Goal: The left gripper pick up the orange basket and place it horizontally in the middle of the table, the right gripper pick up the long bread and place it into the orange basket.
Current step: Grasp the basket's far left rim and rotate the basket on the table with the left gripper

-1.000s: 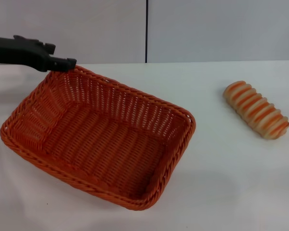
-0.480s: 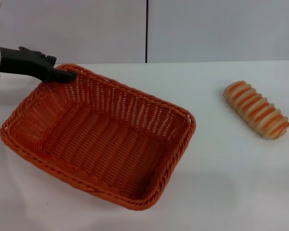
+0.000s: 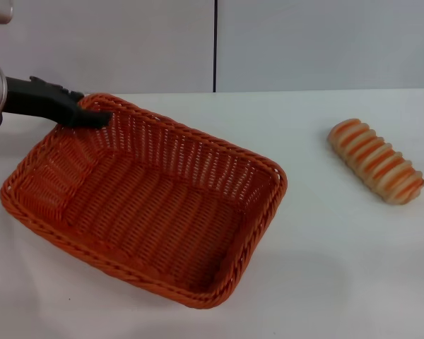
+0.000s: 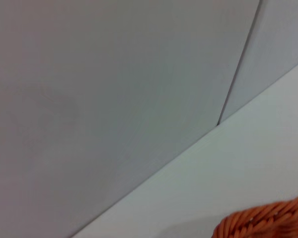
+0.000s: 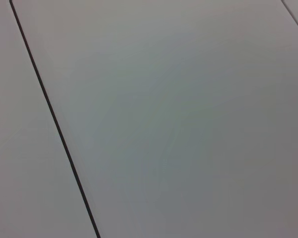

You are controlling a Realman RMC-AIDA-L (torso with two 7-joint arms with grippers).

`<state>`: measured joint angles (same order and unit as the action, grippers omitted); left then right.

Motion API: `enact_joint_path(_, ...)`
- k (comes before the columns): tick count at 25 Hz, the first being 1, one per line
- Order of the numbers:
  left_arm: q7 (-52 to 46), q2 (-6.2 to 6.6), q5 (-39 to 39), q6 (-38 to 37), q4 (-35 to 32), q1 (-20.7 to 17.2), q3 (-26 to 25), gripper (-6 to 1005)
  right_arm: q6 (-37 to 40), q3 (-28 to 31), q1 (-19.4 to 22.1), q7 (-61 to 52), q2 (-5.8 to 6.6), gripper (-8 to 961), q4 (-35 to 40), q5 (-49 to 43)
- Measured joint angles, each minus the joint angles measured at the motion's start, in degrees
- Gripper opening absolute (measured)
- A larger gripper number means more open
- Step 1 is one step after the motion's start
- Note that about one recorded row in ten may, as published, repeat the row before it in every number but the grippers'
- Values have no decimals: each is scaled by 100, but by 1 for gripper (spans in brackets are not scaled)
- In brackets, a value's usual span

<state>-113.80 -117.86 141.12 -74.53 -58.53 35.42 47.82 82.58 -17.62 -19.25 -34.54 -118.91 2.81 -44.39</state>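
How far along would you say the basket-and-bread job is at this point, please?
Nothing looks finished. In hand: the left claw is at the far left corner rim of the orange basket, which sits skewed on the table; whether it grips cannot be told. Left: setting the basket horizontally in the middle, then moving the long bread, lying untouched to the right, into it. The right claw is out of view.

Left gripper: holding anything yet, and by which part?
Cannot tell. The left gripper is at the far-left corner rim of the orange basket, but a closed grip isn't visible.
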Motion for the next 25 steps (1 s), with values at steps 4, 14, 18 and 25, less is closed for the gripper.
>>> enact_joint_path(4, -16, -7, 107, 1, 4, -14, 36, 690, -2, 28, 8, 0, 0, 574, 0, 0)
enact_joint_path(14, 4, -9, 70, 1, -27, -39, 70, 316, -5, 47, 21, 0, -3, 579, 0, 18)
enact_joint_path(18, -1, -15, 39, 10, -37, -54, 126, 222, -32, 48, 37, 0, -7, 582, -7, 31)
enact_joint_path(25, 331, 61, -1309, -332, -162, -401, 51, 221, -79, 48, 9, 0, 0, 585, -9, 38)
